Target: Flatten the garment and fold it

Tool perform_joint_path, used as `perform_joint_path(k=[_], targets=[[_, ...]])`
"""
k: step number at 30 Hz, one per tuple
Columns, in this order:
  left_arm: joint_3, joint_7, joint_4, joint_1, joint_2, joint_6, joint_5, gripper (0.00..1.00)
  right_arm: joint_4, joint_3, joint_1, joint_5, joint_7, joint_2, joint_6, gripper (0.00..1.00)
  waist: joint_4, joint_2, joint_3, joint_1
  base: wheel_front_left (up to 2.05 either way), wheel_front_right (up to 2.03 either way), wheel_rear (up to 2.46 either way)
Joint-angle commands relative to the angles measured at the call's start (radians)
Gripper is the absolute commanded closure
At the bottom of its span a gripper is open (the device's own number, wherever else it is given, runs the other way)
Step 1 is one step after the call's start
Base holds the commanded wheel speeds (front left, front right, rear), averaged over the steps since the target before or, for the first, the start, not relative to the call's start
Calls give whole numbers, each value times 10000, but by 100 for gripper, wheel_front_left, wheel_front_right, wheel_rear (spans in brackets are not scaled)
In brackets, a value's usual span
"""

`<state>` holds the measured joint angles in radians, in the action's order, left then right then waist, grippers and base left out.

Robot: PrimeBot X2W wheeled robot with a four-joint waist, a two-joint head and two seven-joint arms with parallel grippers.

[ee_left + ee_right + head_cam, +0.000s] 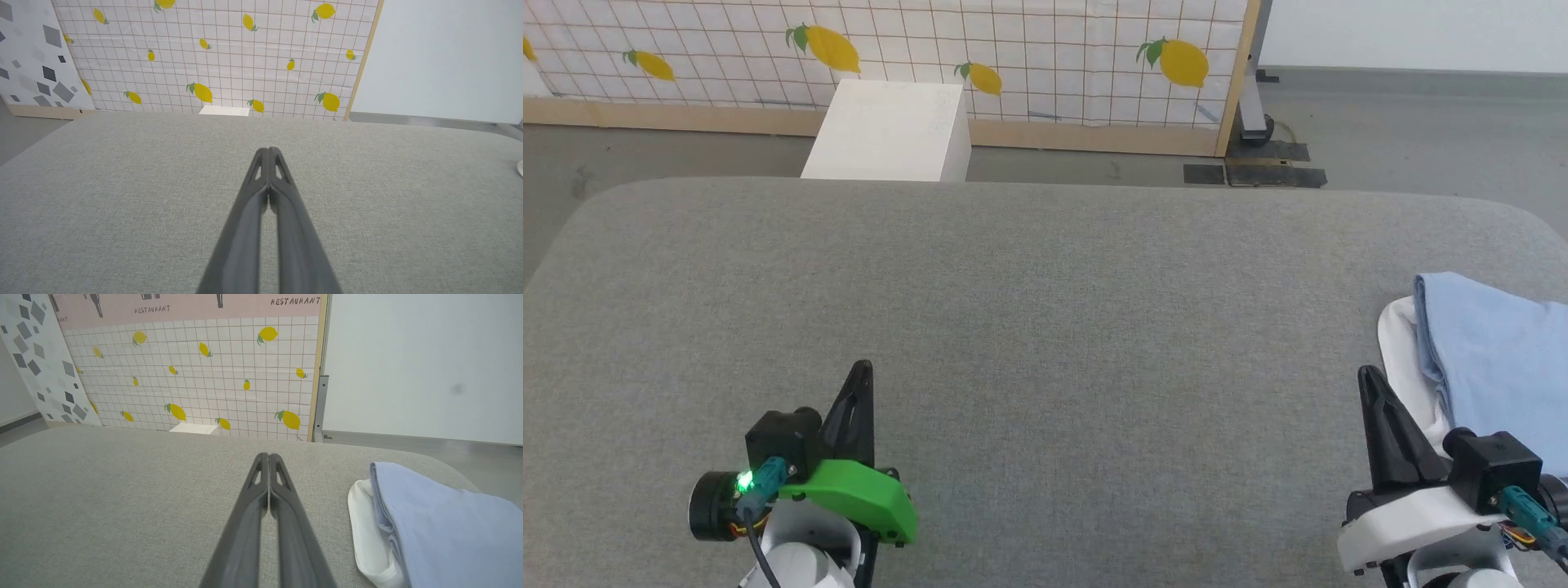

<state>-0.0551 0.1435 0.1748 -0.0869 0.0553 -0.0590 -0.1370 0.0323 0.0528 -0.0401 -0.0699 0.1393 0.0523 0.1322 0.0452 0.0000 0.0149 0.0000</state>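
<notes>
on the right side, about 4 o'clock of the grey woven-fabric tabletop (1013,310), the soft light blue polo garment (1494,359) lies neatly folded in smooth layers and runs off the edge of view. a white layer (1401,343) pokes out under it at its 9 o'clock; collar or lining, can't tell. buttons and chest not visible.

the right gripper (1372,384) has its dark fingers pressed together, empty, just beside that white edge. can't tell if it touches. the left gripper (859,392), at the table's 7 o'clock, is also pinched closed on nothing, well apart from the shirt.

the cloth looks light and limp, so it will likely drape and drag. probably best to pinch an outer hem or shoulder corner, then pull toward 9 o'clock. nothing is flattened yet.
</notes>
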Motion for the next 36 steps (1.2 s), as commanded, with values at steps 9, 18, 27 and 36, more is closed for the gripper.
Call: perform_joint_path(k=[9, 18, 27, 36], targets=[[94, -215, -298, 237, -27, 140, 317, 100, -86, -93, 187, 149, -221, -11, -8, 100, -61, 0, -21, 0, 0, 0, 0], [163, -399, -516, 332, -30, 208, 476, 100, -122, -159, 219, 232, -398, -12, -9, 100, -120, 0, -40, 0, 0, 0, 0], [232, -583, -735, 427, -34, 275, 635, 100, -158, -224, 251, 314, -574, -14, -10, 100, -179, 0, -59, 0, 0, 0, 0], [301, -767, -953, 523, -38, 343, 793, 100, -193, -290, 284, 397, -751, -15, -11, 100, -238, 0, -79, 0, 0, 0, 0]])
